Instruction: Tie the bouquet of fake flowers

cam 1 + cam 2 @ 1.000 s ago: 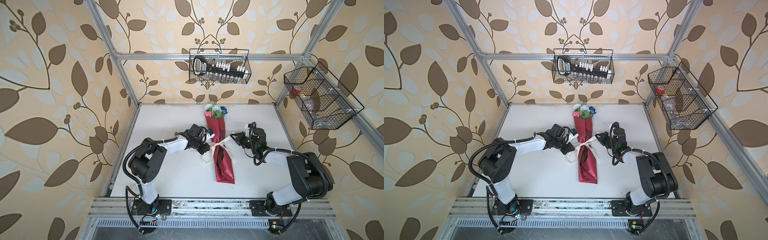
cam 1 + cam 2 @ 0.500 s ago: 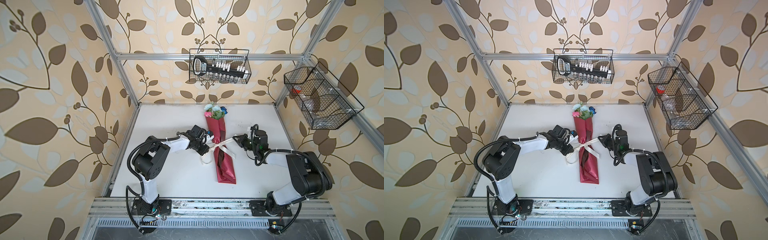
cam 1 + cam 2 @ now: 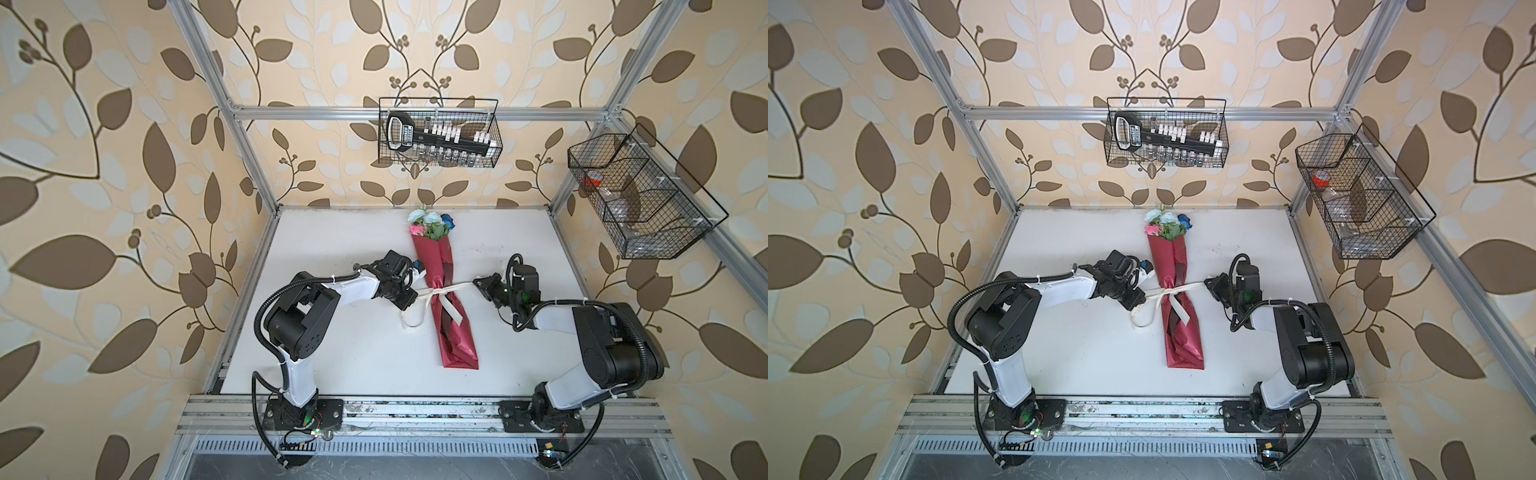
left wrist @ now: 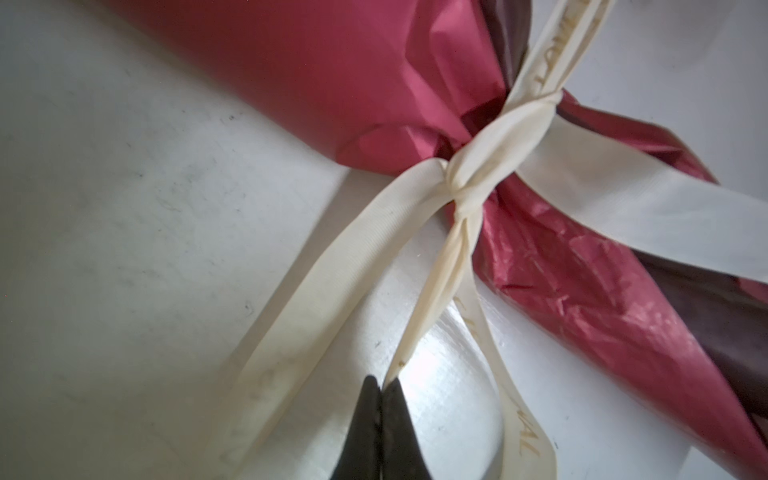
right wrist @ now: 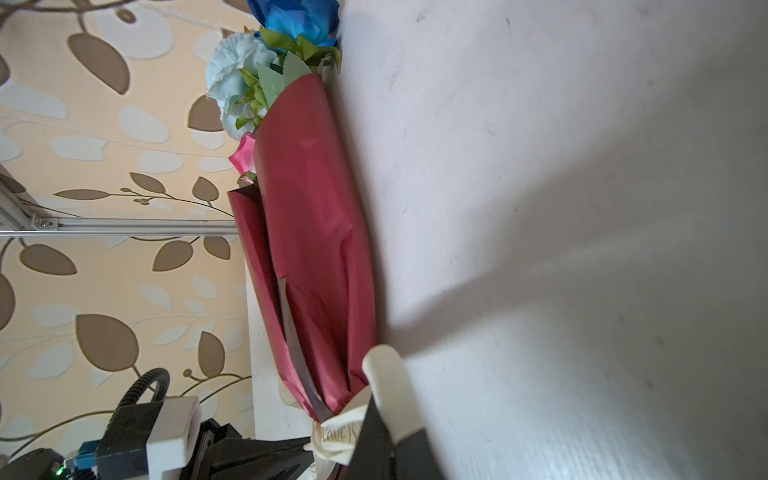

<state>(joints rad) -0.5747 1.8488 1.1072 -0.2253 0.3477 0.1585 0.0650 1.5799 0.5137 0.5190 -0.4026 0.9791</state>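
Table: white surface, scuffed, with faint dark marks. One item lies flat on it, the bouquet of fake flowers, rolled in a red wrapping sheet. A cream ribbon is knotted around the bouquet's middle. One ribbon loop rests on the table just beside the bouquet, to its left in both top views.

A cream ribbon is knotted round the bouquet of fake flowers. The left gripper and right gripper pinch its ends on either side.
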